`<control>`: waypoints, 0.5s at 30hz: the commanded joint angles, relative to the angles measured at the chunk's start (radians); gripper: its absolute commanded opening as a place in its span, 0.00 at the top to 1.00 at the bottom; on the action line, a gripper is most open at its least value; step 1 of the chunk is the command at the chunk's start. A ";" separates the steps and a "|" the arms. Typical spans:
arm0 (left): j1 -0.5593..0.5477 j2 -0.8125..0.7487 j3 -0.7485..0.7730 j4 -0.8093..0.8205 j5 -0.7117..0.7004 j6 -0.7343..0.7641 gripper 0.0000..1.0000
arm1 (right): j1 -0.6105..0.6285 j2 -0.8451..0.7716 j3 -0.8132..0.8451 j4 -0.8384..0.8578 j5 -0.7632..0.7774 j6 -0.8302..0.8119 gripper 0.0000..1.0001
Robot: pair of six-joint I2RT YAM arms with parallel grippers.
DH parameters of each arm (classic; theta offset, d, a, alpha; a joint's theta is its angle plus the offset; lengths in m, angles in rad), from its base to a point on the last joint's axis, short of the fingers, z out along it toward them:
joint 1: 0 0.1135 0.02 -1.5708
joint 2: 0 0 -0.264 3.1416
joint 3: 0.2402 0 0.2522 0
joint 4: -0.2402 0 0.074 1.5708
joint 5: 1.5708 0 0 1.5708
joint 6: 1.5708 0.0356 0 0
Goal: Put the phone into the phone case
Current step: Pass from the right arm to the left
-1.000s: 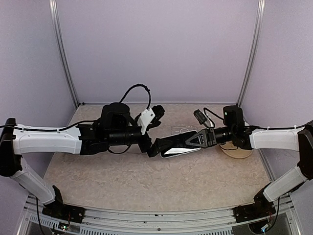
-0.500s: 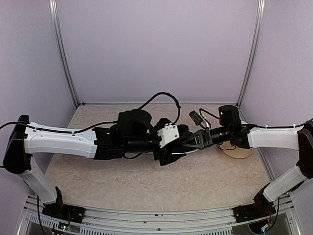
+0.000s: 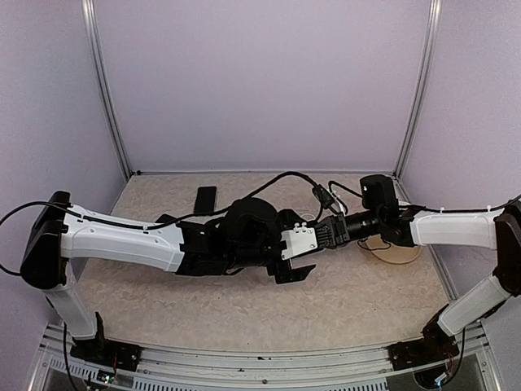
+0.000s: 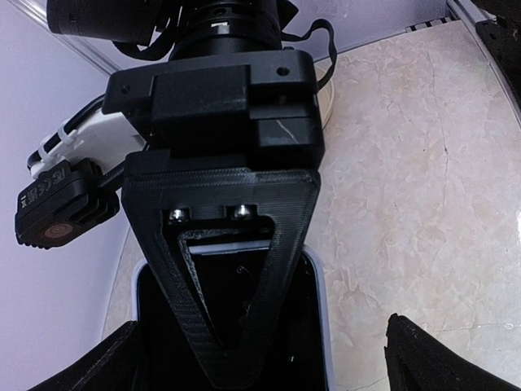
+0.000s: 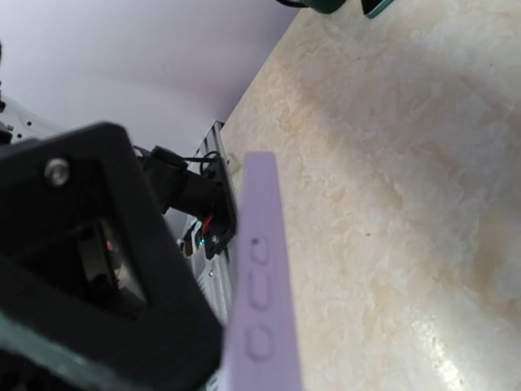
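Observation:
In the left wrist view a lavender phone case (image 4: 319, 309) frames a dark flat face (image 4: 305, 342). I cannot tell whether that face is the phone or the case's inside. My right gripper (image 3: 323, 235) is shut on the case, and its black triangular finger (image 4: 220, 244) lies across the dark face. The right wrist view shows the case's lavender edge (image 5: 259, 301) with raised buttons, held in my right gripper (image 5: 213, 326). My left gripper (image 4: 273, 362) is open wide, with one finger on each side of the case. From above, my left gripper (image 3: 303, 254) meets the right one at mid-table.
A flat black rectangle (image 3: 205, 198) lies on the table (image 3: 244, 318) at the back left, behind the left arm. A round wooden disc (image 3: 399, 254) sits at the right under the right arm. Cables loop above both wrists. Purple walls enclose the table.
My left arm has swung right and rolled, bringing its open jaws around the case. The right gripper stayed nearly in place with the case. The black rectangle behind is now uncovered.

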 commanded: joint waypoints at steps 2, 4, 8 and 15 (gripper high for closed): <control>0.023 0.001 0.005 0.011 -0.071 -0.015 0.01 | 0.017 -0.012 0.034 0.033 -0.040 -0.011 1.00; 0.024 -0.003 -0.007 0.022 -0.079 -0.019 0.01 | 0.017 -0.012 0.036 0.033 -0.042 -0.015 1.00; 0.037 -0.044 -0.054 0.078 -0.044 -0.033 0.01 | 0.017 -0.007 0.037 0.036 -0.049 -0.016 1.00; 0.043 -0.041 -0.040 0.031 -0.049 -0.040 0.01 | 0.016 -0.002 0.043 0.044 -0.051 -0.012 1.00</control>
